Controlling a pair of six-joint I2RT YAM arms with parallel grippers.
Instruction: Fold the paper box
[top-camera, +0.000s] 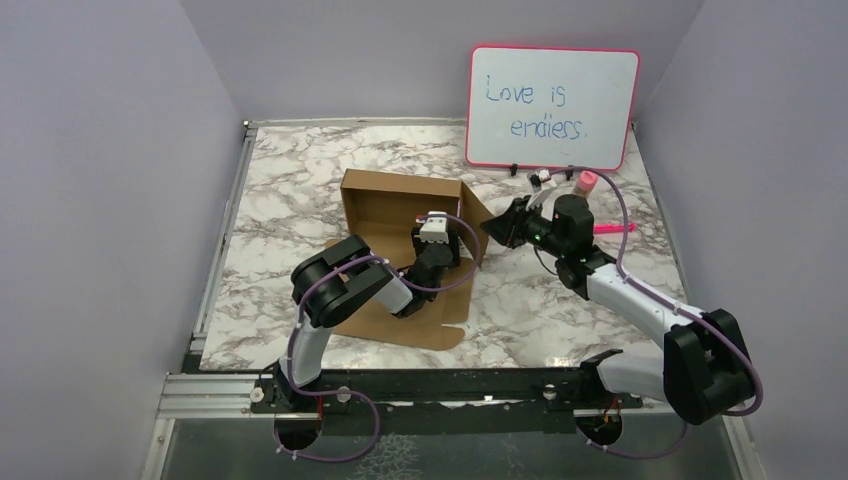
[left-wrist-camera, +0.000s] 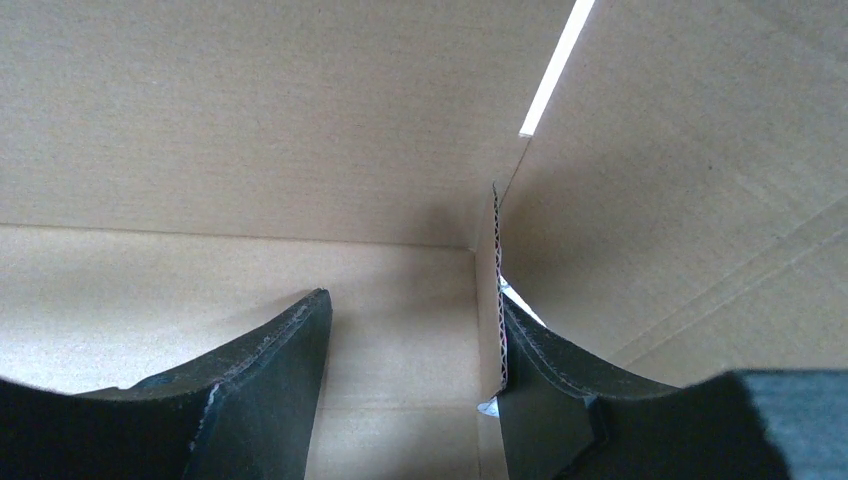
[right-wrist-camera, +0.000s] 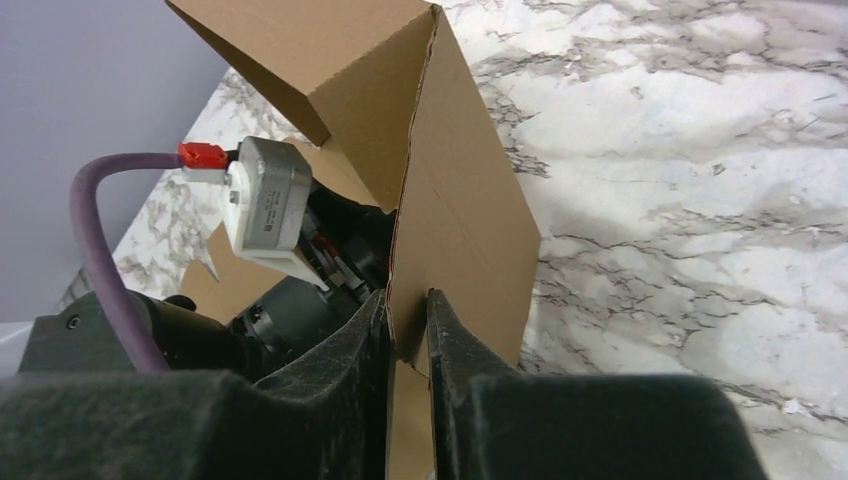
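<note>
The paper box is plain brown cardboard in the middle of the table. Its back wall stands up, and a flat panel lies toward the arms. My left gripper reaches down inside it. In the left wrist view the left gripper is open over the box floor, and a side wall's raw edge stands just inside the right-hand finger. My right gripper is at the box's right side. There the right gripper is slightly open around the upright side flap.
A pink-framed whiteboard leans against the back wall. In front of it lie a pink marker, a pink-capped item and small black pieces. The left arm's wrist camera sits close behind the flap. Grey walls enclose three sides.
</note>
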